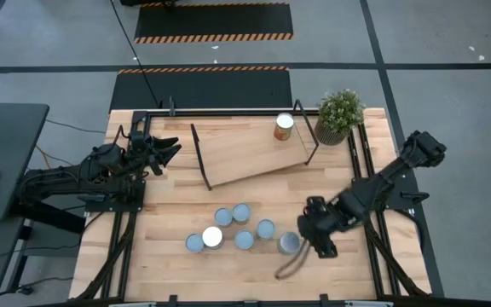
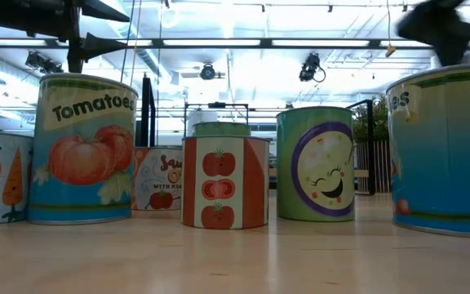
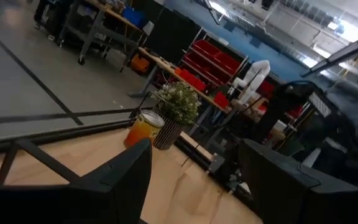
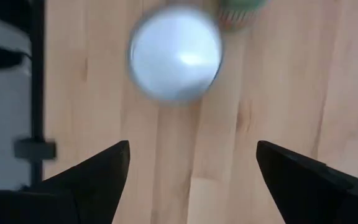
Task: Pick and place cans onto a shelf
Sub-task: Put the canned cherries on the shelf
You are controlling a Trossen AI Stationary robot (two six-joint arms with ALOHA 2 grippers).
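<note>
Several cans stand upright in a cluster on the tabletop near its front edge, among them a shiny white-topped can [image 1: 212, 237] and pale-topped cans [image 1: 241, 213]. One orange-sided can [image 1: 284, 126] stands on the shelf [image 1: 245, 152] near its right end. My right gripper [image 1: 310, 232] is open above the table, just right of the cluster's rightmost can [image 1: 289, 245]. In the right wrist view that can's pale top [image 4: 174, 55] lies ahead of the open fingers [image 4: 191, 180], untouched. My left gripper [image 1: 165, 148] is open and empty by the shelf's left end.
A potted green plant [image 1: 341, 115] stands at the table's far right corner, beside the shelf's black frame end [image 1: 309, 136]. In the low view the cans [image 2: 225, 181] stand in a row across the table. Bare tabletop lies between the shelf and the cluster.
</note>
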